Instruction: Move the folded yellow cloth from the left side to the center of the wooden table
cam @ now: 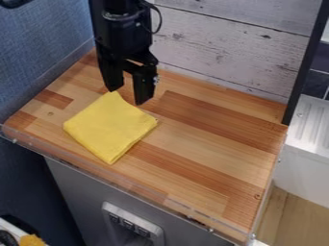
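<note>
I'm running a black arm point(120, 36) with a greyish ring point(120, 16), a thin black cable point(160, 21) looping at its side, and a black hand point(128, 96) with two blocky fingers point(143, 89).

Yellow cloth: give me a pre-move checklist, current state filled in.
1. Jaws apart: ok, gap visible on the gripper.
2. Yellow cloth lying wholly on the wooden countertop: ok, no corner overhangs.
3. Cloth centred under the jaws: not ok, only its far corner is by one fingertip; most of it lies toward the camera.
4. Fingertips clear of the cloth: cannot tell, that corner is too close to judge contact.
5. Cloth spread out in one layer: not ok, it is folded.
</note>
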Robot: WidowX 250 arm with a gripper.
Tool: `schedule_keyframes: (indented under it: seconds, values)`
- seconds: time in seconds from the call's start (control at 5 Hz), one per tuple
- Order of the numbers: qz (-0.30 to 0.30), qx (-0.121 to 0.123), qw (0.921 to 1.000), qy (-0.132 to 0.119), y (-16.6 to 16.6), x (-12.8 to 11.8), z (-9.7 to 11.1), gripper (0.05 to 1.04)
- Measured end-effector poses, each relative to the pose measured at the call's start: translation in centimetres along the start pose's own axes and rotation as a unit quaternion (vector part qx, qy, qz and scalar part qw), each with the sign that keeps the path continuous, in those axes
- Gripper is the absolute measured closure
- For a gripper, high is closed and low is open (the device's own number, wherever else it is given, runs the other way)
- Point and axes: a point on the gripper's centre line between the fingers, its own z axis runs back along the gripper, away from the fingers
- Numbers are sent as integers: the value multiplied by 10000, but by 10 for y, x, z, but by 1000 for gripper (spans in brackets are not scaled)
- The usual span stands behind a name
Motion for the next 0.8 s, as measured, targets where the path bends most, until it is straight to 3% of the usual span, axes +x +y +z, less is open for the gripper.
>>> schedule_keyframes:
  seconds: [0.4, 0.8]
  values:
    - [-199, 5, 9998, 32, 24, 6, -4, 133]
    - [-268, -40, 9995, 173, 45, 7, -22, 703]
